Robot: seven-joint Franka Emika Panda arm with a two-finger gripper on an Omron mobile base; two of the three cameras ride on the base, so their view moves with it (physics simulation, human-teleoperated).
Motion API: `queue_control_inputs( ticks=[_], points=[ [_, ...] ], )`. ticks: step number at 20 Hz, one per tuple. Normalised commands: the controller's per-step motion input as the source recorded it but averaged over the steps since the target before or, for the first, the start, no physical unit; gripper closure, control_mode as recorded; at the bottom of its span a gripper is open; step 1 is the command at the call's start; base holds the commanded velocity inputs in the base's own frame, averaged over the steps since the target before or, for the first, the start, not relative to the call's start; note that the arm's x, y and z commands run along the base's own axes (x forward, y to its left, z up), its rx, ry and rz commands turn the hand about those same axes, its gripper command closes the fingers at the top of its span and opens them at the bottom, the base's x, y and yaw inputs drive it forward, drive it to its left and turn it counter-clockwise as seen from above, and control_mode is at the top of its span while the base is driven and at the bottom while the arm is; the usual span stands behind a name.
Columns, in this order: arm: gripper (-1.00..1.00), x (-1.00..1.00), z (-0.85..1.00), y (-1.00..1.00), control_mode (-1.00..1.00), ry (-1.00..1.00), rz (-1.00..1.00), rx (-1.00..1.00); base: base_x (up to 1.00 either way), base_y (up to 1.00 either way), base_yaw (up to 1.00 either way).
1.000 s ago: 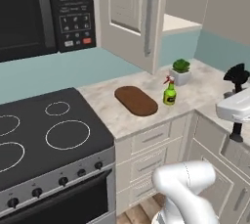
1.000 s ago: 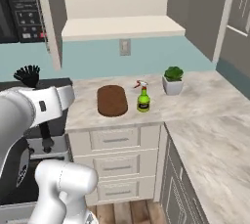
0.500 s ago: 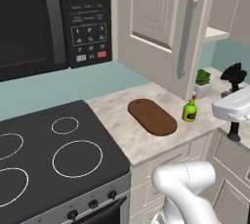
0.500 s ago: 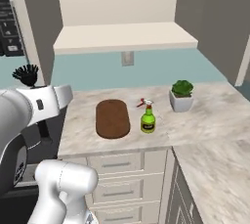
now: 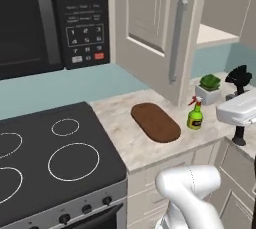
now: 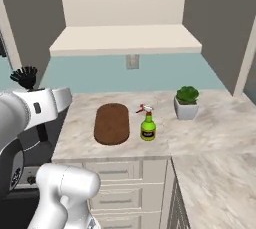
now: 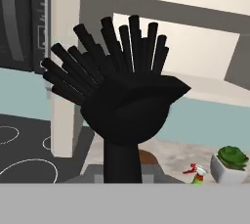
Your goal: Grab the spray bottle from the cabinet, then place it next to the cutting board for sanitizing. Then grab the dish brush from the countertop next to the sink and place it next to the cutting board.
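Left to right in the right base view: the brush (image 6: 24, 76) sticks up above the white arm at the left edge, bristly head upward, held in the air off to the left of the surface (image 6: 210, 138) and not over it yet. The gripper itself is hidden behind the arm there; judged from the hand view, where the brush head (image 7: 117, 91) stands right in front of the camera on its handle, the gripper is clamped on the brush handle. Next on the surface is the board (image 6: 112, 123), lying flat, nothing on it. Just right of it stands the bottle (image 6: 147, 125), upright, close to the board's edge but not touching. Further right is a plant (image 6: 187, 102) in a white pot, near the wall. The left base view shows the same row: stove (image 5: 45, 158) at left, board (image 5: 155, 122), bottle (image 5: 195, 116), plant (image 5: 209, 87), then the brush (image 5: 239, 75) up at the far right, with the cabinet door (image 5: 155, 28) hanging open above. Progress: first half looks done, the bottle is already beside the board. Second half is partway, brush picked up and being carried. Left to do: bring the brush over the surface, set it down next to the board, release.
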Motion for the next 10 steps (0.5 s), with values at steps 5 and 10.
queue_control_inputs(
  ticks=[5, 10],
  points=[
    [1.00, 0.00, 0.00, 0.00, 1.00, 0.00, 0.00, 0.00, 0.11, -0.58, 0.33],
    [1.00, 0.00, 0.00, 0.00, 1.00, 0.00, 0.00, 0.00, 0.77, -0.08, 0.20]
  ],
)
